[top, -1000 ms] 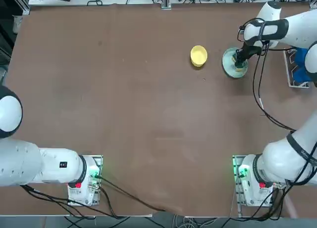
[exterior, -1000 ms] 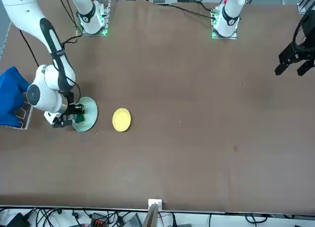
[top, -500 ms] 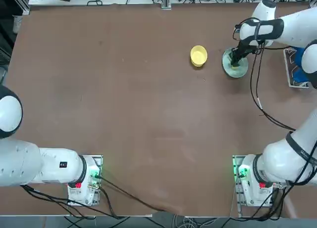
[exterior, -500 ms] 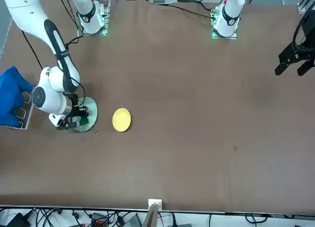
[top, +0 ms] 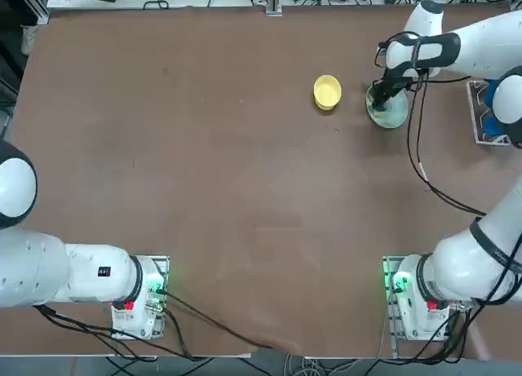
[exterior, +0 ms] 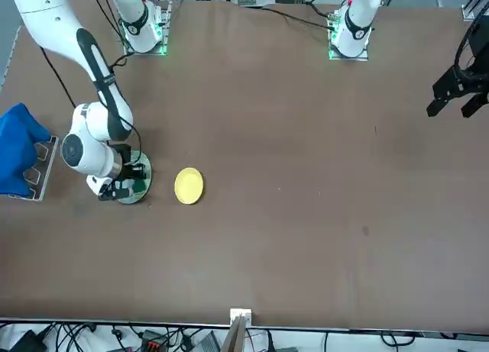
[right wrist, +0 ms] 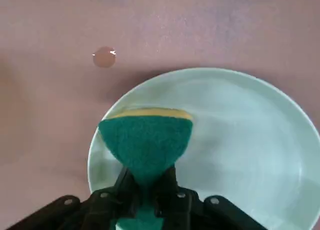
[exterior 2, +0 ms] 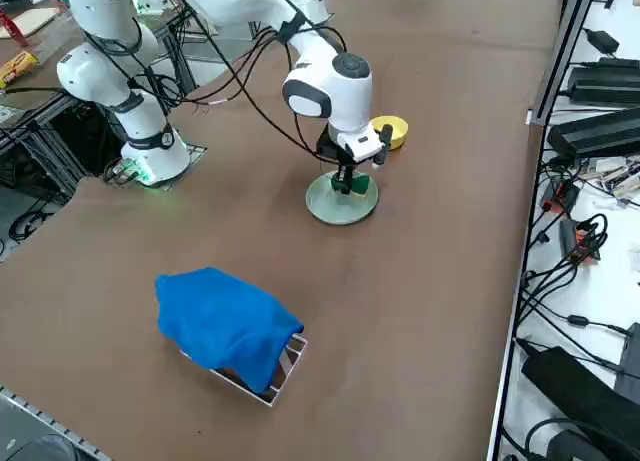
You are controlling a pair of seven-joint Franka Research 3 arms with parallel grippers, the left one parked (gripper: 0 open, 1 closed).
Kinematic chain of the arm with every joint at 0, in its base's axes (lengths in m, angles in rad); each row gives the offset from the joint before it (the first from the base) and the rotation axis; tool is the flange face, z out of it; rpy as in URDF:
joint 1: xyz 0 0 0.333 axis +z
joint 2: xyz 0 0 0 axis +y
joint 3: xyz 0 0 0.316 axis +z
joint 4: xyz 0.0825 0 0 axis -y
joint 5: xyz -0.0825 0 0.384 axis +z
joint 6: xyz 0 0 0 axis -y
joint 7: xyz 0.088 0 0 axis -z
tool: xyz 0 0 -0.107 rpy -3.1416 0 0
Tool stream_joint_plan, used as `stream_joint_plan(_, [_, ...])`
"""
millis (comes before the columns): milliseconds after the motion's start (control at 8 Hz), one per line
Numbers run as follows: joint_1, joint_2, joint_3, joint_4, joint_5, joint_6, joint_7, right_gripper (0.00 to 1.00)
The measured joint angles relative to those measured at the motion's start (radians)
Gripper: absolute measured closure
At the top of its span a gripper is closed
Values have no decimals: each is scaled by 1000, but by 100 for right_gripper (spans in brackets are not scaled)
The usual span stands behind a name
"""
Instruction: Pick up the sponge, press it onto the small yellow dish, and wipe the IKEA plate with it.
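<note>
brown table (top: 204, 148): sponge (right wrist: 145, 140) pinched in right end effector (right wrist: 148, 187), on ikea plate (right wrist: 240, 140).

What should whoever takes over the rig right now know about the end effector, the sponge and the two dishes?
Right end effector: shut on the sponge, pointing down over the IKEA plate.
Sponge: pinched at its middle, green face toward the wrist camera, yellow layer on the far side, at the plate's edge nearer the small yellow dish.
IKEA plate: on the table by the right arm, near the blue cloth.
Small yellow dish: beside the plate, apart from it, empty as far as I can see.
Done: sponge picked up, now at the plate.
Left: finish wiping; I cannot tell if the dish press happened.
</note>
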Motion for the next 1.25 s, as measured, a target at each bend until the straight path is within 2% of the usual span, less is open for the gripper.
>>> stream_joint_plan(625, [-29,-52,-1,-85,3,-5,2,83])
stream_joint_plan(1250, [-108,-58,-8,-92,-42,-4,-48,83])
